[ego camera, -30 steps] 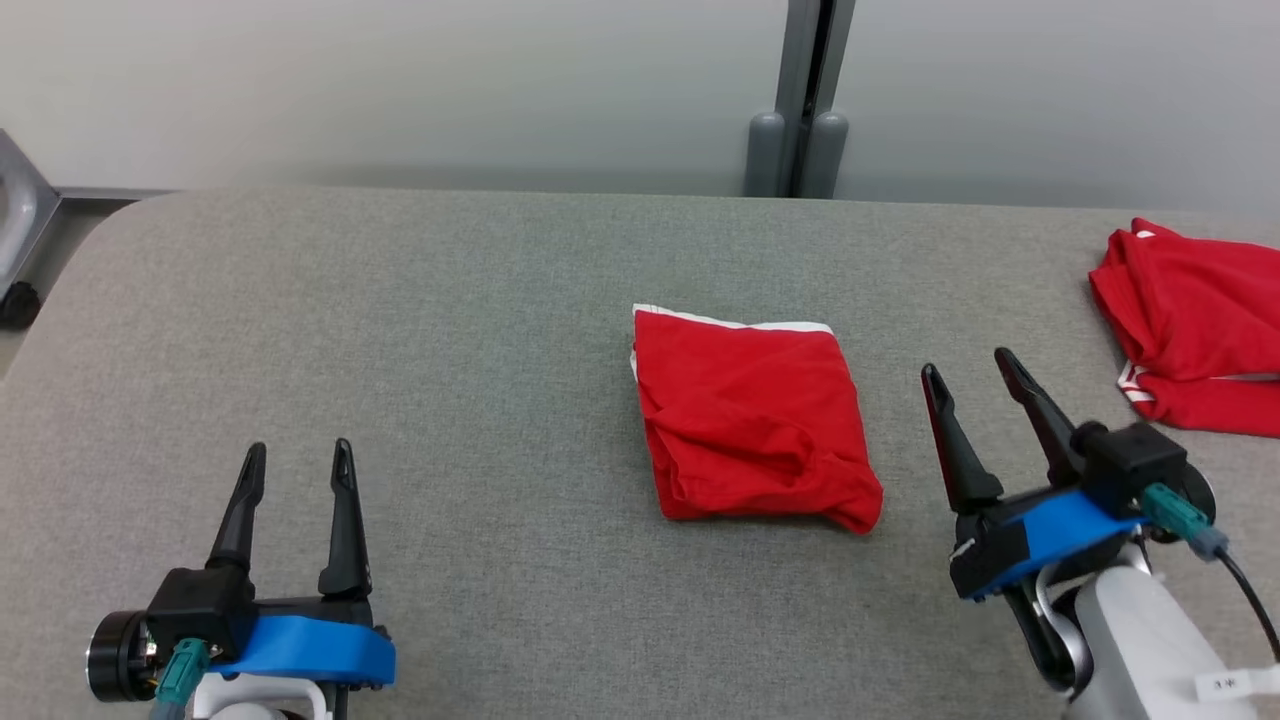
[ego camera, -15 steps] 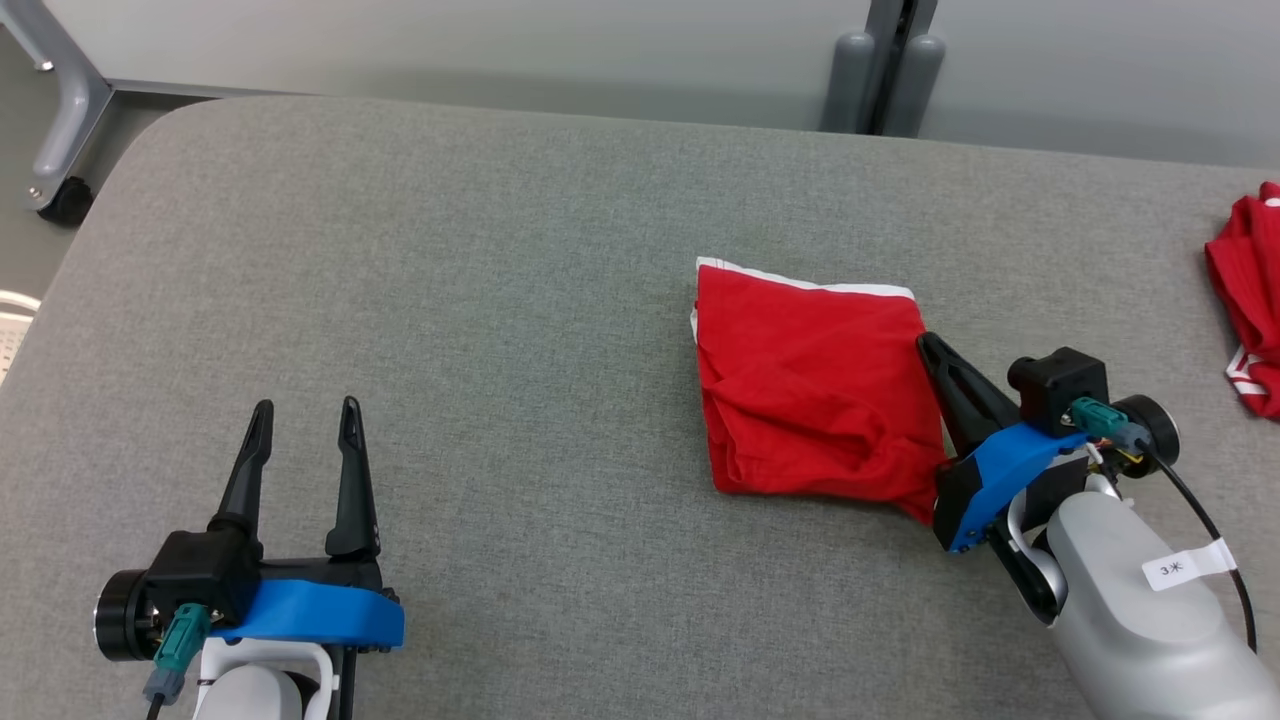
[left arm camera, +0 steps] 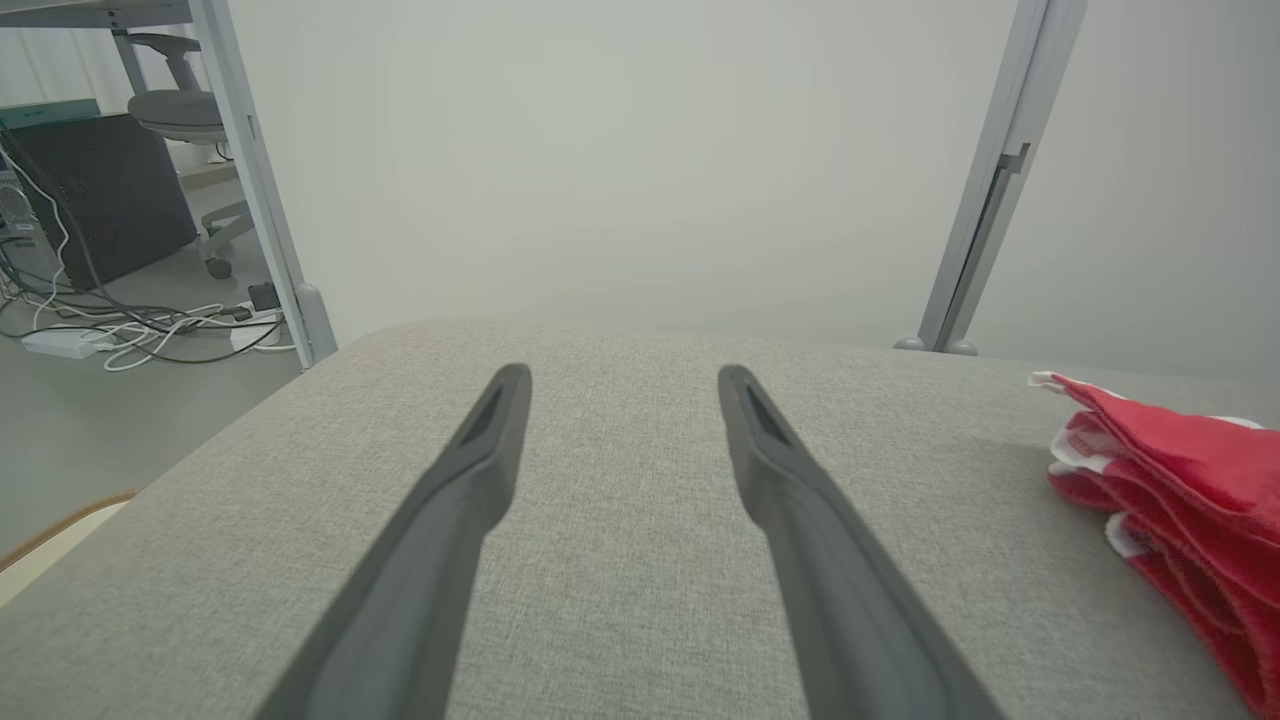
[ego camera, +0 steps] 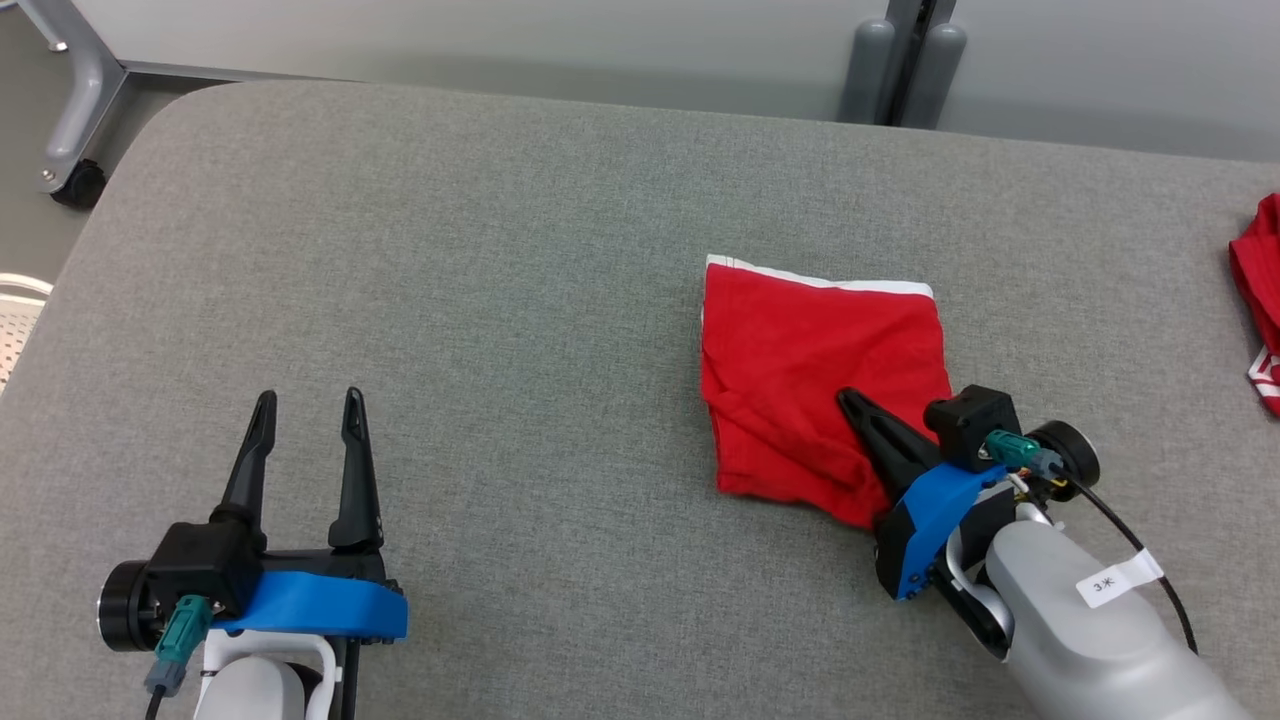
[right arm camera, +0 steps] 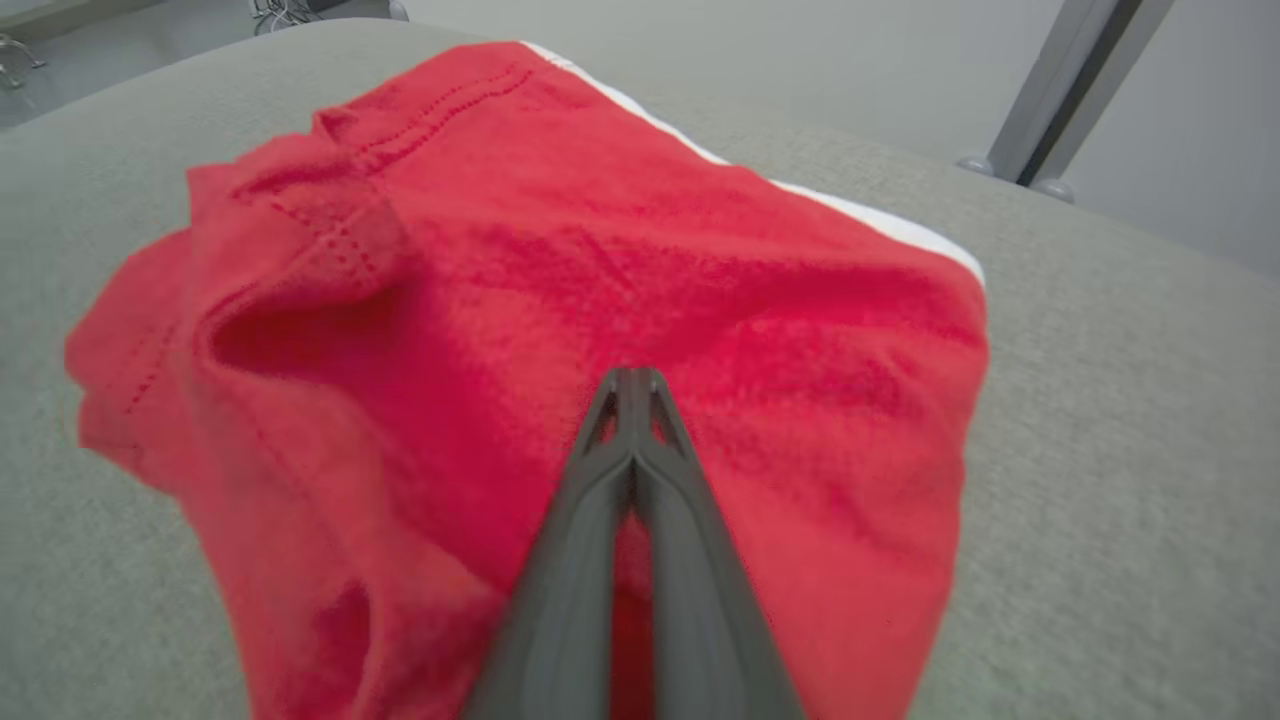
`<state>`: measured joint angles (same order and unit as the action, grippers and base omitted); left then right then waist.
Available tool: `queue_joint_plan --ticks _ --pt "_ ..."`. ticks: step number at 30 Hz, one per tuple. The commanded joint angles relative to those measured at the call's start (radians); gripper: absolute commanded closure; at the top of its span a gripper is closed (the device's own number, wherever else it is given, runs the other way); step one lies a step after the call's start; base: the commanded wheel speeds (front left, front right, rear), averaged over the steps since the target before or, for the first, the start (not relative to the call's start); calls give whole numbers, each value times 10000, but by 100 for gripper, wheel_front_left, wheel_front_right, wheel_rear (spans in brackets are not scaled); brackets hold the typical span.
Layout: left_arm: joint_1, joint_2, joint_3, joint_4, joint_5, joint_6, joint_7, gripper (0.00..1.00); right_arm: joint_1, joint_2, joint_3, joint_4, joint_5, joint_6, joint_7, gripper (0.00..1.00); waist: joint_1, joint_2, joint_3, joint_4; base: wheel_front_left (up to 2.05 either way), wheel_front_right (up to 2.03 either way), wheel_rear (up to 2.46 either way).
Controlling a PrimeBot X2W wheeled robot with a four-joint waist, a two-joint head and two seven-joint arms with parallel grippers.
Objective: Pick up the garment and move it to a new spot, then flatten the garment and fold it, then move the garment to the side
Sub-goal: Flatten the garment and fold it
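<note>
A red garment with a white strip along its far edge lies folded and a little rumpled on the grey table, right of centre. My right gripper is shut, and its fingers lie across the garment's near right part, pointing to the upper left. In the right wrist view the closed tips rest on the red cloth; I cannot tell whether any cloth is pinched. My left gripper is open above bare table at the lower left. Its wrist view shows the spread fingers and the garment's edge off to the right.
A second red garment lies at the table's right edge. Behind the table stands a pale wall with a grey post. A metal frame leg on a castor stands past the table's far left corner.
My right gripper has shut and moved left from beside the garment onto its near right part. The camera has dropped and turned, so the whole picture has shifted. The left gripper stays open.
</note>
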<state>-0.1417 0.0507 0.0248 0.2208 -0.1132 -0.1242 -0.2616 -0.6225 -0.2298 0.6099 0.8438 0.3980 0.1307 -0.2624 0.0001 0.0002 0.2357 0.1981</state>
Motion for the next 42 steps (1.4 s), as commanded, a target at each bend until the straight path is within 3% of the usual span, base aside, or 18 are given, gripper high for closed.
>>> queue_joint_plan --ticks 1,14,21,27,42 --pt "-107 -2 3 11 -45 -55 -42 0 25 -6 61 -81 58 1 -30 100 -1 -2 -6 6 0 0 0" --pt "-39 -2 -28 42 -40 -52 -44 0 449 479 1806 -1196 1024 1 -30 100 -1 -2 -206 143 0 0 0" --pt "46 -1 20 40 38 -25 -44 0 712 806 2165 -1540 1226 1 -30 100 -1 -2 -324 30 0 0 0" --pt "139 -1 181 7 183 -26 -44 0 943 651 1197 -2201 1034 1 -30 100 -1 -2 -564 -410 0 0 0" --pt "611 84 374 79 438 -77 -44 0 2845 321 -2411 -4089 -340 1 -31 100 -1 -2 -1304 -2093 0 0 0"
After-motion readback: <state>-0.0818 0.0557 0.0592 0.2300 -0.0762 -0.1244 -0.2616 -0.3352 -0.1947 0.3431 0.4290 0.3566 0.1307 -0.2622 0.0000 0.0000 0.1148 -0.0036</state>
